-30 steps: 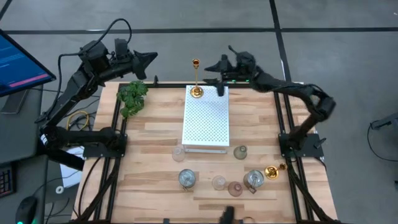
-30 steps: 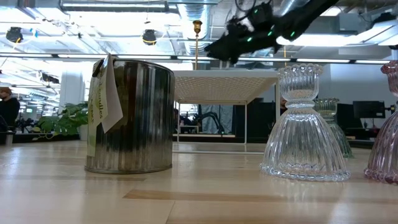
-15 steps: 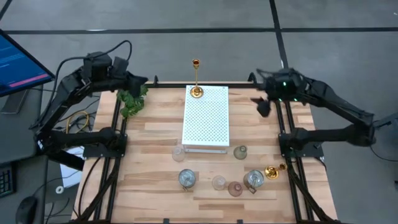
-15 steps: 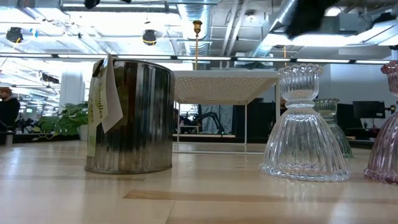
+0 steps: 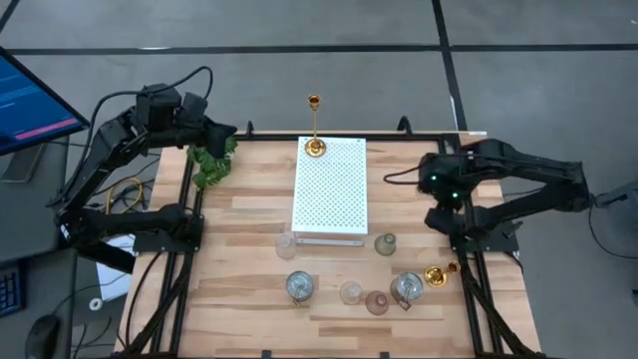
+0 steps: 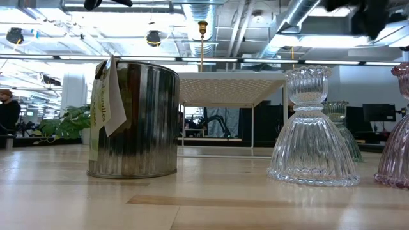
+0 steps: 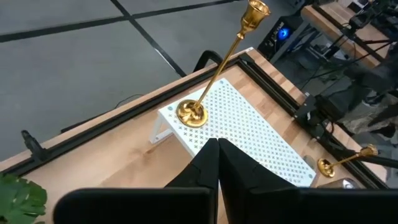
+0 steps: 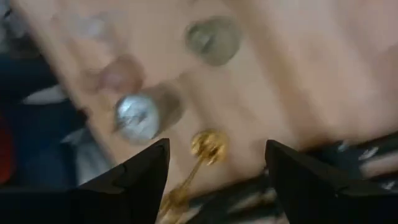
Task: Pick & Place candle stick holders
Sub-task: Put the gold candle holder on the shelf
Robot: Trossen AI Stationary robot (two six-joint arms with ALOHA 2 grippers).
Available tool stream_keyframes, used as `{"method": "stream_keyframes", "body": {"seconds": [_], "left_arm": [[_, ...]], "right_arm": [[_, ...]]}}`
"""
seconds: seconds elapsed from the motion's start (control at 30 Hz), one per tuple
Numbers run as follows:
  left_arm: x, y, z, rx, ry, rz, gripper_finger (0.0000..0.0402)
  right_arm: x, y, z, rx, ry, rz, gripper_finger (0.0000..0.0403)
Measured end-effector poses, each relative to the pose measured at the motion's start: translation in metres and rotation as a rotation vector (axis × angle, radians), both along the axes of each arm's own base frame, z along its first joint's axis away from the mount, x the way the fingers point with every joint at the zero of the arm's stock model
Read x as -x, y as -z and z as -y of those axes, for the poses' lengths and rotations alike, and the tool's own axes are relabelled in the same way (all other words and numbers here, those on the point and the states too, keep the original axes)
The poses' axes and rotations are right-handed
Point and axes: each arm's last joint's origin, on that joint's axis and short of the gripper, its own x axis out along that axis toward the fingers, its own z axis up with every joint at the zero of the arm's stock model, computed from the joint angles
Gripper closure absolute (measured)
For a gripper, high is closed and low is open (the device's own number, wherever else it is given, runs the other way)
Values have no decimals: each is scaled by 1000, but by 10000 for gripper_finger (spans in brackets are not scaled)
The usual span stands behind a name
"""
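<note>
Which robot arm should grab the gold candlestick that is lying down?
Probably the right arm. The lying gold candlestick is at the table's right edge, just in front of the right gripper, whose fingers are spread open above it. The left gripper is shut, far off by the plant.

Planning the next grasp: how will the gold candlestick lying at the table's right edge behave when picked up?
The lying gold candlestick is a thin stem on a round base, so it may well roll or pivot if nudged. Its polished metal looks slippery. It probably stays stiff, with most of its weight at the base. The right gripper is open above it.
</note>
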Motion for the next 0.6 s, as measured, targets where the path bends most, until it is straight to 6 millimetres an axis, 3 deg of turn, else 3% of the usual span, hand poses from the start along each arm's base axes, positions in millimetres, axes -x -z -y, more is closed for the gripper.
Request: {"method": "stream_keyframes", "body": {"seconds": [0.3, 0.6], "left_arm": [[-2, 0, 0, 13, 32, 2, 396], [-4, 1, -2, 6, 42, -6, 396]], "right_arm": [[-34, 18, -21, -58, -135, -107, 148], [-78, 58, -24, -104, -284, -272, 147]]}}
